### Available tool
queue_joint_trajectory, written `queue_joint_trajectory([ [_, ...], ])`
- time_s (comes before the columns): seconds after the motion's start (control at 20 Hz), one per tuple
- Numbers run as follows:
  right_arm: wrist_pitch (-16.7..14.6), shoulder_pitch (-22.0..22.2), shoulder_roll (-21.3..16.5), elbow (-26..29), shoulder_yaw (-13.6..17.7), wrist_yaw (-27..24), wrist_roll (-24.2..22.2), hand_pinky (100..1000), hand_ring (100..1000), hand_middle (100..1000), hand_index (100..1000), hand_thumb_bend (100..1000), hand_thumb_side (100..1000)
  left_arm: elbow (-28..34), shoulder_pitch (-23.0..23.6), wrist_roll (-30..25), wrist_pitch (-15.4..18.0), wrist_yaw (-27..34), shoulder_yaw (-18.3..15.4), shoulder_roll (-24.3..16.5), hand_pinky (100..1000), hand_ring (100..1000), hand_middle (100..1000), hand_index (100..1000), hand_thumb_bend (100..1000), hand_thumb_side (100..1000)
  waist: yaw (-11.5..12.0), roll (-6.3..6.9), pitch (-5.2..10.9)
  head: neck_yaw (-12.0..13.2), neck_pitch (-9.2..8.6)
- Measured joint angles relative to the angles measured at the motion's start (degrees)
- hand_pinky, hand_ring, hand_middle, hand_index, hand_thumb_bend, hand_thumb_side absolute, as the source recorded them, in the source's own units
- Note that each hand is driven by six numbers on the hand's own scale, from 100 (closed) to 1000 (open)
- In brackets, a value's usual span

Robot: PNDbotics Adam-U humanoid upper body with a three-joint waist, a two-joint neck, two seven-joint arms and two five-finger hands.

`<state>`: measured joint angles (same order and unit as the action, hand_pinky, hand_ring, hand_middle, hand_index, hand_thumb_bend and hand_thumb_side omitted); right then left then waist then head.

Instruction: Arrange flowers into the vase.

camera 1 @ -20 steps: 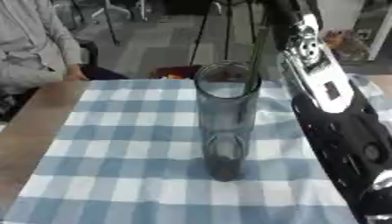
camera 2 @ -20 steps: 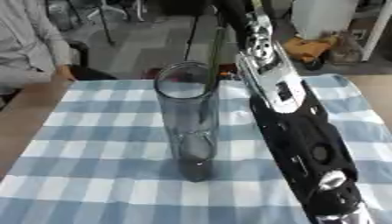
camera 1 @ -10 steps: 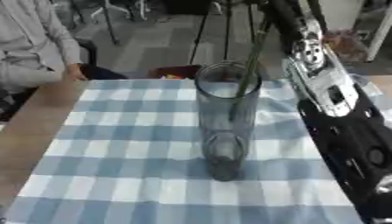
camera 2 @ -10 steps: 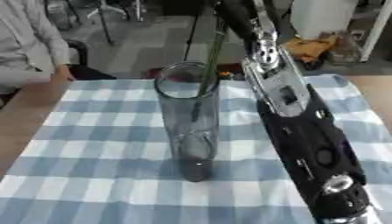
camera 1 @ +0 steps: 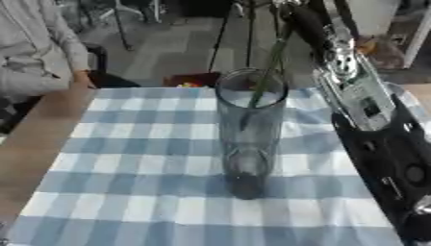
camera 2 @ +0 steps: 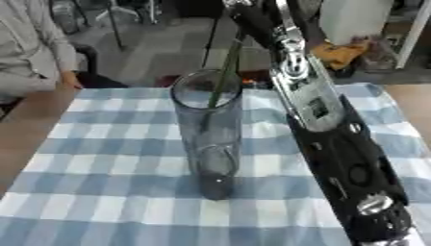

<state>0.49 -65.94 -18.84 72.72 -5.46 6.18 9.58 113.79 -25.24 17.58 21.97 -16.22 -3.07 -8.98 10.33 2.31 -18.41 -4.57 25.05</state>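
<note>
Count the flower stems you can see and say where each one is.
1. A green stem slants down from the top edge through the vase mouth, its lower end inside the glass. The flower head is out of view; others may be too.

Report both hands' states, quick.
Left hand: not in view.
Right hand: above the picture's top edge, so cannot be told; its arm reaches up over the vase, where a green stem enters.

Wooden table showing bare along its left side, blue-and-white checked cloth spread over most of it, tall clear glass vase standing upright on the cloth's middle
</note>
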Motion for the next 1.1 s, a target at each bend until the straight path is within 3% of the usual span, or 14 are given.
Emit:
queue_joint_trajectory([
  [0.5,2.22,0.42,-0.89,0.0,-0.22,4.76,-2.74,726,548,210,269,316,570,0.0,0.0,0.05,-0.05,0.0,0.0,0.0,532,715,817,876,185,1000,-0.02,0.0,0.05,0.15,0.0],
  [0.75,3.49,0.42,-1.33,0.0,-0.27,7.34,-5.22,713,541,182,265,226,540,0.0,0.01,0.12,-0.12,0.0,0.0,0.0,531,715,817,876,181,1000,-0.02,-0.01,0.09,0.13,0.0],
  [1.1,4.17,0.39,-2.16,0.0,-0.39,11.52,-9.15,708,537,169,262,212,526,0.0,0.04,0.22,-0.22,0.0,0.0,0.0,531,715,817,876,182,1000,-0.03,-0.18,0.09,0.13,0.0],
])
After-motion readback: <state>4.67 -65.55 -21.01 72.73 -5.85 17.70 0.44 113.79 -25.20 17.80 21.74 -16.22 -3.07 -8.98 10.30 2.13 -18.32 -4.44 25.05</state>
